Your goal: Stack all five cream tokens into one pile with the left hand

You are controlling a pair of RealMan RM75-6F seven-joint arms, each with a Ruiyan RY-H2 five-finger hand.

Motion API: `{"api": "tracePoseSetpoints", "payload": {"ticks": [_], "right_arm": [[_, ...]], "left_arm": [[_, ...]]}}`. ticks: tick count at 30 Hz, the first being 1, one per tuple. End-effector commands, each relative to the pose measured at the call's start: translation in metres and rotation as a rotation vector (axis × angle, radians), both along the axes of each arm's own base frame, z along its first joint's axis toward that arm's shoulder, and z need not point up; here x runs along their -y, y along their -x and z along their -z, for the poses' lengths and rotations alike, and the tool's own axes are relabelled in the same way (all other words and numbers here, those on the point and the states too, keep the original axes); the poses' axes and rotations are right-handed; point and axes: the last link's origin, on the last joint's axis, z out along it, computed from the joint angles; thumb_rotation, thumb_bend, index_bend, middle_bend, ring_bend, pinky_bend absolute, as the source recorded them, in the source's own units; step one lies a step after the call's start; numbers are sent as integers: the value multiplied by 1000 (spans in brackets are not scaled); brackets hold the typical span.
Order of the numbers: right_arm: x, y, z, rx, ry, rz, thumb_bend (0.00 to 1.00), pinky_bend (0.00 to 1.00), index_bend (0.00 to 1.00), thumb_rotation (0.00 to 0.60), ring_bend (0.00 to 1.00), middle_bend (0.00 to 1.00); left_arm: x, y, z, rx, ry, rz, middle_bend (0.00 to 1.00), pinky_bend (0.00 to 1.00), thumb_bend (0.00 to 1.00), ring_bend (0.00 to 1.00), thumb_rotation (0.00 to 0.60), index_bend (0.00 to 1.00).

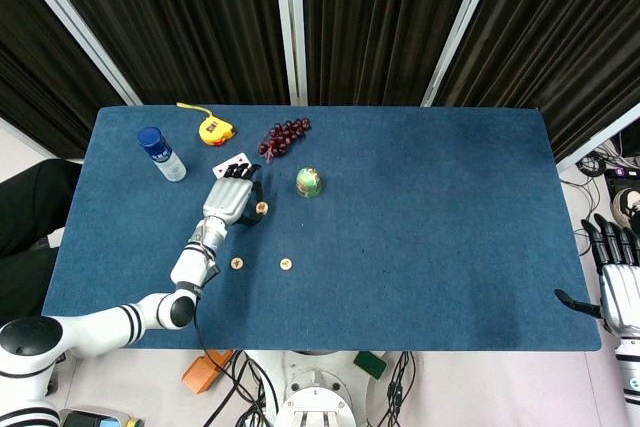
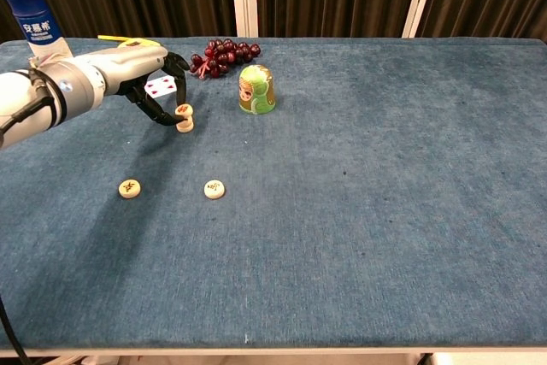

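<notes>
- right hand (image 1: 618, 282): off the bench's right edge near the front corner, fingers spread, holding nothing; not part of this step.
- two loose cream tokens (image 2: 129, 187) and (image 2: 214, 188) lie flat on the blue bench (image 2: 359, 211) left of centre, nearer the front edge than the rest, well apart from each other.
- small pile of cream tokens (image 2: 185, 117) stands behind them, toward the back-left; the chest view shows more than one token stacked, exact count too small to tell.
- left hand (image 2: 145, 79): hovers at the pile, dark fingertips curled round the top token; cannot tell whether it grips the token or has let go.
- judgement, step in hand: seating a token on the pile. release straight up with fingers opening evenly so the stack is not dragged sideways; check the top token sits square before leaving.
- judgement: at least the two loose tokens are left to fetch.
- just behind the hand: playing card (image 1: 233, 165); a lift toward the back could brush it.
- green dome figure (image 2: 255, 89) stands right of the pile, apart from it.
- toward the back edge: grapes (image 2: 220, 54), yellow tape measure (image 1: 214, 129), water bottle (image 1: 159, 152) near the back-left corner.
- open room: the front and the whole right half of the bench; approach from the front.
</notes>
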Motion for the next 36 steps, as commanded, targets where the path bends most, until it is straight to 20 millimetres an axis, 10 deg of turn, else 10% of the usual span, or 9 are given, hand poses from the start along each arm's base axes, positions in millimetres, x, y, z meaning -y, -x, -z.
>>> {"api": "tracePoseSetpoints", "payload": {"ticks": [1, 36], "right_arm": [[0, 0, 0, 0, 0, 1, 63, 0, 0, 600, 0, 0], [-2, 2, -3, 1, 8, 9, 63, 0, 0, 600, 0, 0]], "left_arm": [[0, 0, 0, -7, -1, -1, 59, 0, 352, 0, 568, 523], [18, 9, -24, 42, -37, 22, 47, 0, 292, 0, 556, 414]]}}
